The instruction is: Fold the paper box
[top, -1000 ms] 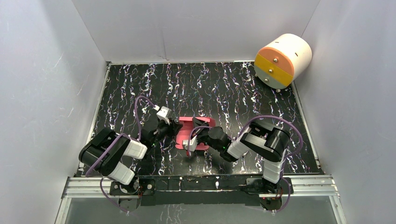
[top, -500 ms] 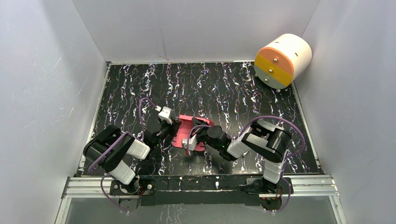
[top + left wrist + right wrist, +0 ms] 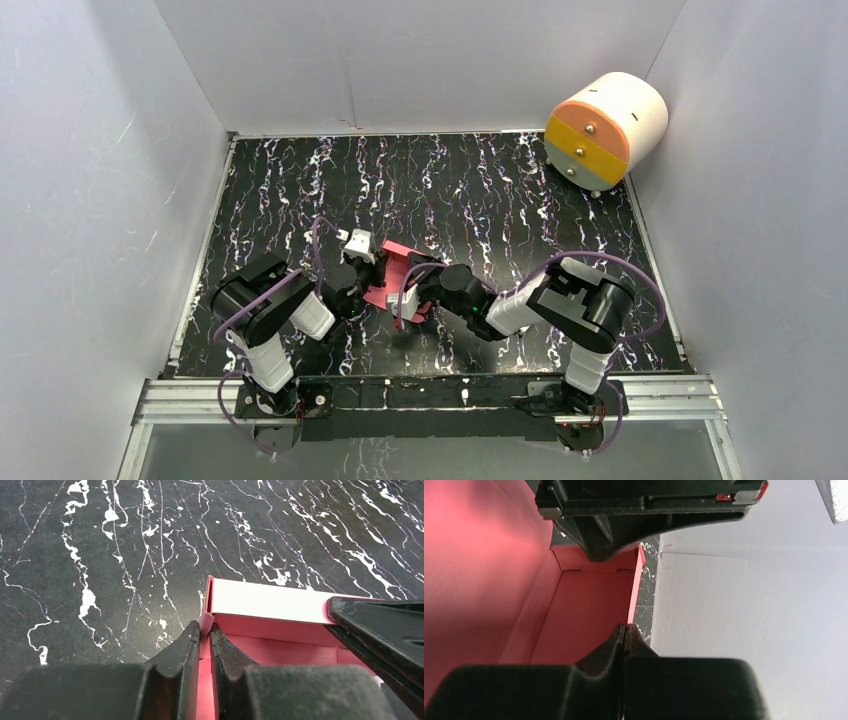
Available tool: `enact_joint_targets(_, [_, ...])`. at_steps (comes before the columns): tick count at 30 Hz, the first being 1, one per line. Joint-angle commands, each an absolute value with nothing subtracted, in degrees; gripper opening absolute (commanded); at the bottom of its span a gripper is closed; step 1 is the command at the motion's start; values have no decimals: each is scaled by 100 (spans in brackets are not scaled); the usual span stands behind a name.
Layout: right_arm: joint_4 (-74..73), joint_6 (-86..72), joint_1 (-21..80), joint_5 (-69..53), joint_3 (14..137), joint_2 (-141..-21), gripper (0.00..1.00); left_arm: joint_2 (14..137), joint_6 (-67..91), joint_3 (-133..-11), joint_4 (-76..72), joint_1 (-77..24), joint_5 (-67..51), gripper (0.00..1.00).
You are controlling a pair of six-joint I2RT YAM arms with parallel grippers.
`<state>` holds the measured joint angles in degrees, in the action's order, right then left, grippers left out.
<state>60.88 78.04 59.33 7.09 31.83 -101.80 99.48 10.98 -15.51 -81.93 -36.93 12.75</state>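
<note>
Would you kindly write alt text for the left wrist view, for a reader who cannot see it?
The left gripper pinches one wall of the pink paper box near its corner. The right gripper holds the box at the frame's right edge, over a black, white-veined table.

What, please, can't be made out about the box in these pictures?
Top view: the paper box is mostly under the left hand and right hand; its fold state is unclear.
Left wrist view: the right hand covers its right end.
Right wrist view: its left side runs off the frame, blurred close to the lens.
</note>
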Motion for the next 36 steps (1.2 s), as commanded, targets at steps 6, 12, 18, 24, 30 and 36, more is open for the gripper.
enact_joint_targets(6, [5091, 7055, 6187, -292, 3241, -10039, 0, 10350, 971, -1934, -9092, -3878, 2596, 0])
enact_joint_targets(12, [4949, 6739, 6174, -167, 3266, -9920, 0, 10517, 888, -1921, -9105, -4000, 3518, 0])
enact_joint_targets(18, [4942, 6376, 6157, -237, 3282, -9826, 0, 10566, 869, -1986, -9106, -4195, 4249, 0])
enact_joint_targets(24, [4881, 6050, 6075, -307, 3326, -9743, 0, 10592, 837, -2120, -9081, -4347, 5010, 0])
enact_joint_targets(30, [5204, 5672, 5959, -265, 3344, -9832, 0, 10440, 1054, -2171, -8668, -4351, 5236, 0])
enact_joint_targets(36, [5481, 5507, 5926, 398, 3510, -10001, 18, 10066, 1091, -1912, -8465, -4355, 4198, 0])
